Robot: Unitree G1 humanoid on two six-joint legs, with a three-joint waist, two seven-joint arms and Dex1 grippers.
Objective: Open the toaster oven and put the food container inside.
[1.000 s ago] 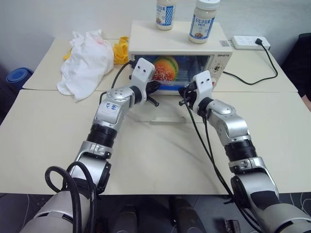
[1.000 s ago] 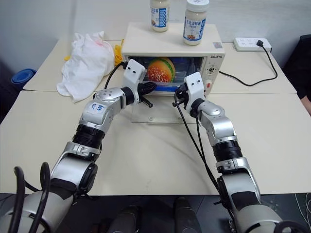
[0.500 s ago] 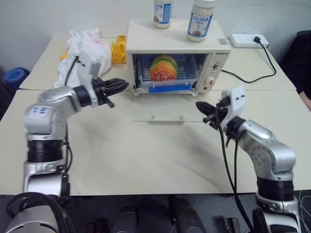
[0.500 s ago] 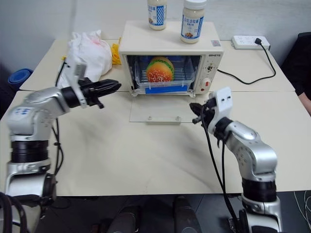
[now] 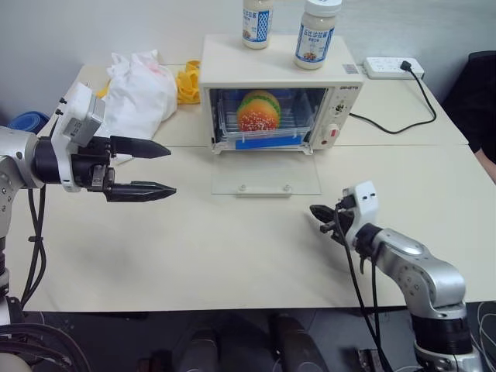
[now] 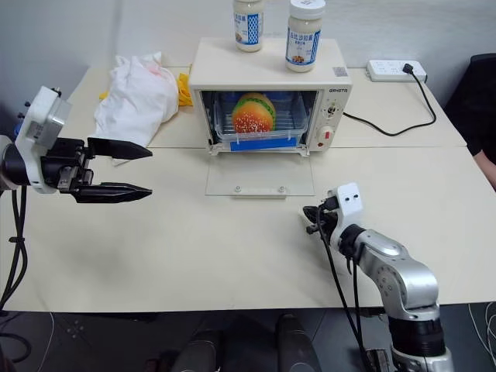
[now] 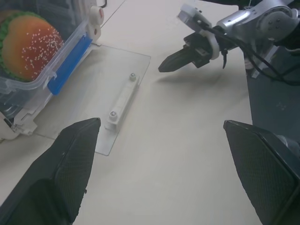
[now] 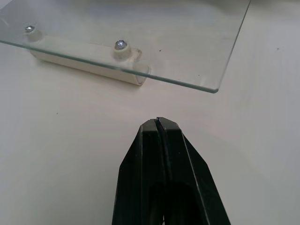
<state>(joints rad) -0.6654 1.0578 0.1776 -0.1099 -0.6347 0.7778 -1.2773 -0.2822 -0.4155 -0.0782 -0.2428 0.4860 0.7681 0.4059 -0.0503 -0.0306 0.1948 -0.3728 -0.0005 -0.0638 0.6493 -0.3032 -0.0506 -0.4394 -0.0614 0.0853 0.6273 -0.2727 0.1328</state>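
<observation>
The cream-white toaster oven [image 5: 279,66] stands at the back of the table with its glass door [image 5: 267,174] dropped flat onto the tabletop. Inside on the rack sits the clear food container [image 5: 260,116] with a blue clip strip and a toy hamburger, also seen in the left wrist view [image 7: 33,47]. My left gripper [image 5: 170,168] hovers open and empty well left of the oven, pointing toward it. My right gripper [image 5: 314,211] is shut on nothing, low over the table just in front of the door's right corner [image 8: 213,86].
Two white-lidded jars [image 5: 316,31] stand on the oven's top. A white cloth [image 5: 139,85] and a yellow item [image 5: 188,81] lie left of the oven. A power strip [image 5: 395,67] with a black cable lies at the back right.
Both arms have drawn back from the oven mouth. The left gripper swung out to the left and opened wide. The right gripper, still shut, sank toward the table. The container stays inside.
</observation>
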